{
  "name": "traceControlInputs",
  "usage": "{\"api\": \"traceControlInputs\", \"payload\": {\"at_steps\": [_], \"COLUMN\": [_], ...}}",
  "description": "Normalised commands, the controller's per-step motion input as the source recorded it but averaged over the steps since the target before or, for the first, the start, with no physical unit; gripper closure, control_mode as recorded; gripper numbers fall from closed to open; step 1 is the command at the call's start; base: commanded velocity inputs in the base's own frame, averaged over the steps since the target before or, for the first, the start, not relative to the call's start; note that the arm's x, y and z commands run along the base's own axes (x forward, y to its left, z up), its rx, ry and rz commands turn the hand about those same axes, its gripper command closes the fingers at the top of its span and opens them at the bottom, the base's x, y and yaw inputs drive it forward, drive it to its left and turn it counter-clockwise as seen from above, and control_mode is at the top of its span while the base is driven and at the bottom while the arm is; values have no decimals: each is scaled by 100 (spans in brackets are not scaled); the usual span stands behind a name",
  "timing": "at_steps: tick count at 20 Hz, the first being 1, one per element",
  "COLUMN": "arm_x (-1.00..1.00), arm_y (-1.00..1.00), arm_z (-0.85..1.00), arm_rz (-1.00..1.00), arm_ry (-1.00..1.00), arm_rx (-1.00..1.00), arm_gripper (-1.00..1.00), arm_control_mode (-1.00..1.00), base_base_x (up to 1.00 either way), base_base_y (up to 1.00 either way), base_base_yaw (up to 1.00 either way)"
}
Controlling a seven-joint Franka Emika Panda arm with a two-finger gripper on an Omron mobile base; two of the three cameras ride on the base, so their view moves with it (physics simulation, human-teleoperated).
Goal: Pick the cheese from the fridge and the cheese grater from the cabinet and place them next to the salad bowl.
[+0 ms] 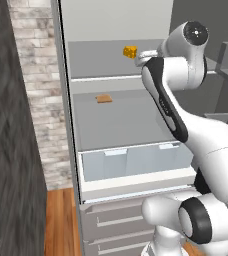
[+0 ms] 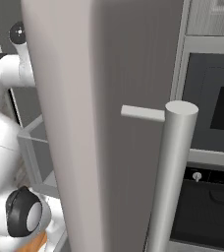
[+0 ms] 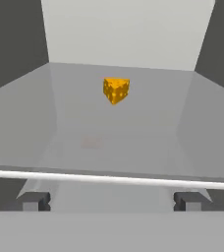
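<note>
**Open hand lined up on the cheese, upper fridge shelf**

Going left to right in the left base view: a dark cabinet side and a brick wall border the open fridge (image 1: 68,150). On its lower shelf lies a flat tan slab (image 1: 104,98), which is not the target. Above it, on the upper shelf (image 1: 96,60), sits the cheese (image 1: 130,51), a small yellow-orange wedge with holes. Just right of it the arm reaches in at shelf height, so the hand (image 1: 142,56) comes at the wedge level rather than from above, probably because the shelf space leaves little headroom.

In the hand view the cheese (image 3: 116,90) stands alone toward the back of the shelf, nearly centred between the two fingertips (image 3: 34,201), which stand wide apart and hold nothing. The hand is near the shelf's front edge, apart from the wedge; the reach appears only begun.

The hand itself is mostly hidden behind the arm in the left base view. In the right base view the fridge door (image 2: 99,123) and its handle (image 2: 175,172) block the interior. Pale drawers (image 1: 131,162) lie below.
</note>
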Motion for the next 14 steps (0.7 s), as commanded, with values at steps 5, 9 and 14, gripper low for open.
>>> {"api": "traceControlInputs", "payload": {"at_steps": [5, 9, 14], "arm_x": [57, 58, 56], "arm_y": [0, 0, 0], "arm_z": [-13, 0, 10], "arm_rz": [0, 0, 0], "arm_ry": [-6, 1, 7], "arm_rx": [2, 7, 5], "arm_gripper": [-100, -100, -100], "arm_control_mode": [-100, -100, -100], "base_base_x": [0, 0, 0], "base_base_y": [0, 0, 0], "base_base_yaw": [0, 0, 0]}}
